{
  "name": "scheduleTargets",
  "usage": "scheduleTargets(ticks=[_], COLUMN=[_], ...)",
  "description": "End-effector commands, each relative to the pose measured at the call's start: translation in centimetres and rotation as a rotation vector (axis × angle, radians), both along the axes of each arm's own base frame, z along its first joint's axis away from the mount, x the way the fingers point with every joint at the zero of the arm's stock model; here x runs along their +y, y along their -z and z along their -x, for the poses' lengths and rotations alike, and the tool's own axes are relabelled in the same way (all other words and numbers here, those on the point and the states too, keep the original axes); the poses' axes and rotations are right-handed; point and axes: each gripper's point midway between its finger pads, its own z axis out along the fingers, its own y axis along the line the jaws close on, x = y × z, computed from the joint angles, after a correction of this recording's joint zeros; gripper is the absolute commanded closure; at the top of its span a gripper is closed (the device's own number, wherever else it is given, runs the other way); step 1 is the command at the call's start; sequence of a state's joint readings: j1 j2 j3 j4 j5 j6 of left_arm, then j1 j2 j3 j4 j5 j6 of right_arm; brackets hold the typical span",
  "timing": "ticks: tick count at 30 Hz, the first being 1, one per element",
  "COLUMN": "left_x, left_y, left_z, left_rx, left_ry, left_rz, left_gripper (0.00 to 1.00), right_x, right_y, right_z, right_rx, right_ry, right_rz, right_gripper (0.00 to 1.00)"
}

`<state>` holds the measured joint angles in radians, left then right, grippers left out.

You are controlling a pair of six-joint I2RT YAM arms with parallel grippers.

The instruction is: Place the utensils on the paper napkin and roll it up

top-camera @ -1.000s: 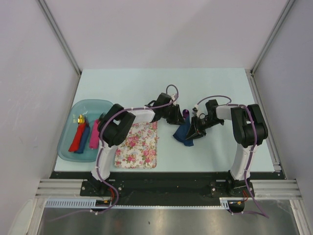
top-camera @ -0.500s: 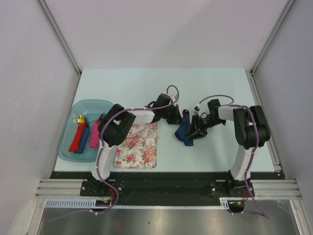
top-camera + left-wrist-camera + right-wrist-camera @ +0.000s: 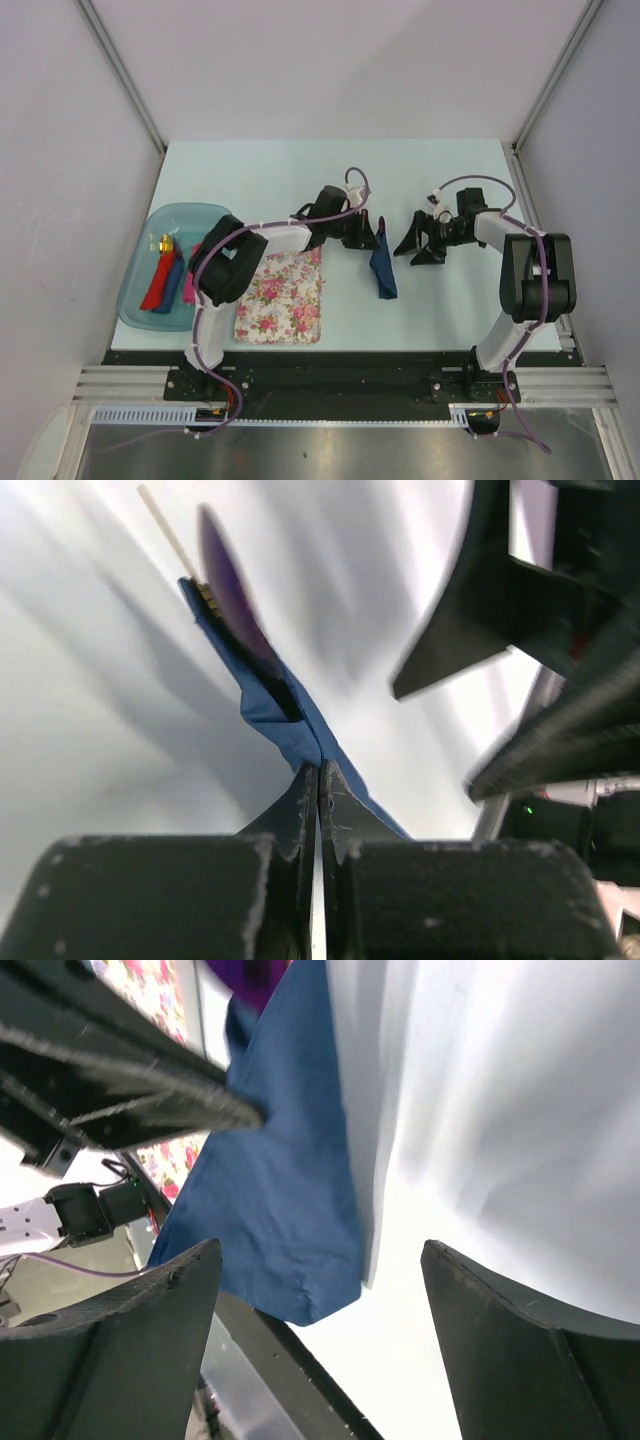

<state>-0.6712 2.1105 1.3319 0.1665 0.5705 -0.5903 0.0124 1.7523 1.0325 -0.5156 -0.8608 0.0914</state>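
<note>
- Overhead view: the left gripper [image 3: 368, 237] reaches to the middle of the pale table [image 3: 300, 170] and is clamped on the far end of the dark navy-blue paper napkin [image 3: 383, 268]. The napkin is a narrow folded strip running near to far, just right of the pink-and-white floral rectangular mat [image 3: 282, 295].
- The right gripper [image 3: 413, 252] hangs just right of the napkin, apart from it, with its jaws spread and nothing in them.
- A translucent teal tray [image 3: 140, 305] at the far left holds chunky red, blue and pink pieces [image 3: 170, 278].
- Left wrist view: the left gripper [image 3: 318, 772] has its two fingers pressed together on an edge of the napkin [image 3: 265, 695].
- A shiny purple spoon [image 3: 228, 580] sticks out of the napkin's far fold, with a slender pale-gold utensil [image 3: 165, 528] beside it.
- Right wrist view: the fingers [image 3: 120, 1330] of the right gripper [image 3: 320, 1255] stand wide apart and touch nothing.
- Beyond them lies the napkin [image 3: 285, 1180], one edge pinched by the left gripper's dark fingertip [image 3: 215, 1110], with the spoon [image 3: 255, 975] at its far end.
</note>
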Motion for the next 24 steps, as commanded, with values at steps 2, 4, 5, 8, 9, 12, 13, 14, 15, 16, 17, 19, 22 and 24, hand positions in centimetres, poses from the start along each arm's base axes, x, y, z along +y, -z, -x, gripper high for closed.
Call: scheduleTargets(ticks=[2, 4, 5, 8, 9, 12, 13, 14, 15, 16, 17, 19, 22, 24], left_x=[-1.4, -1.4, -1.3, -1.0, -0.7, -0.2, 0.2, 0.4, 0.7, 1.0, 1.3, 1.9, 2.9, 3.7], left_y=[-8.8, -10.5, -11.2, -14.2, -15.6, -17.9, -19.3, -20.5, -21.1, -22.4, -23.8, -25.1, -28.0, -29.8], left_z=[0.9, 1.4, 1.6, 2.3, 2.8, 3.3, 3.9, 4.0, 4.3, 4.8, 4.8, 5.0, 5.8, 6.6], left_rx=[-0.198, -0.219, -0.230, -0.287, -0.306, -0.344, -0.375, -0.397, -0.401, -0.442, -0.475, -0.493, -0.526, -0.557], left_ry=[0.124, 0.156, 0.166, 0.207, 0.227, 0.263, 0.290, 0.301, 0.313, 0.334, 0.340, 0.352, 0.377, 0.401], left_rz=[0.179, 0.214, 0.227, 0.274, 0.289, 0.307, 0.325, 0.336, 0.336, 0.345, 0.354, 0.357, 0.390, 0.413], left_gripper=[1.00, 1.00, 1.00, 1.00, 1.00, 1.00, 1.00, 1.00, 1.00, 1.00, 1.00, 1.00, 1.00, 1.00], right_x=[-0.9, -0.7, -0.6, -0.2, -0.1, 0.0, 0.0, -0.1, -0.1, 0.0, 0.0, -0.1, -0.2, 0.6], right_y=[-3.1, -4.4, -5.2, -8.5, -10.1, -12.5, -14.2, -14.9, -15.5, -17.0, -17.3, -18.2, -20.5, -21.4], right_z=[-2.1, -2.2, -2.2, -2.3, -2.0, -1.3, -0.8, -0.5, -0.2, 0.4, 0.8, 1.3, 2.4, 3.4], right_rx=[-0.181, -0.232, -0.252, -0.374, -0.433, -0.528, -0.588, -0.619, -0.657, -0.721, -0.752, -0.836, -0.976, -1.055], right_ry=[0.013, 0.004, 0.003, -0.015, -0.026, -0.044, -0.050, -0.051, -0.062, -0.070, -0.078, -0.090, -0.093, -0.108], right_rz=[-0.044, -0.079, -0.093, -0.123, -0.128, -0.114, -0.109, -0.103, -0.090, -0.074, -0.059, -0.017, 0.015, 0.029], right_gripper=[0.13, 0.12, 0.12, 0.12, 0.12, 0.12, 0.11, 0.12, 0.11, 0.11, 0.11, 0.08, 0.00, 0.00])
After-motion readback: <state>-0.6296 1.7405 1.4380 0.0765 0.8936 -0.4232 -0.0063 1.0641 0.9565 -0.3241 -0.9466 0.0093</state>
